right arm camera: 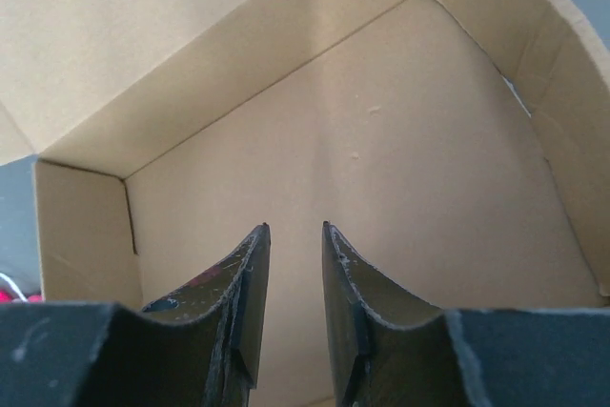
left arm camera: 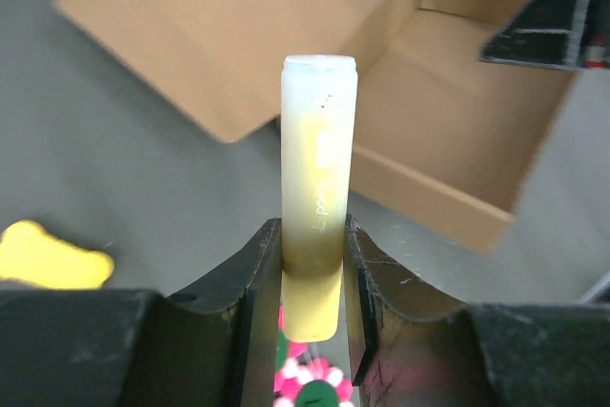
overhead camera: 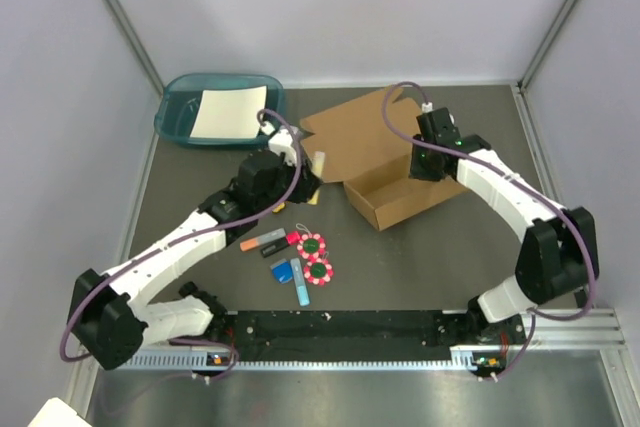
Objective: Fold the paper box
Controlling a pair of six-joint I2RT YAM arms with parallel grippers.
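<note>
Top external | paper box [overhead camera: 365,137] lies at 1 o'clock on the table, walls folded up, lid flap flat toward 11 o'clock | my left pincer [left arm camera: 313,235] is clenched on a pale yellow stick [left arm camera: 318,140] that juts past my fingertips | my right pincer [right arm camera: 294,231] is above the open box, jaws slightly apart, grasping nothing

Place: robot lab cell | Evidence: grey panel walls [overhead camera: 350,7], aluminium rail [overhead camera: 590,332], two bolted arms [overhead camera: 500,197]
</note>
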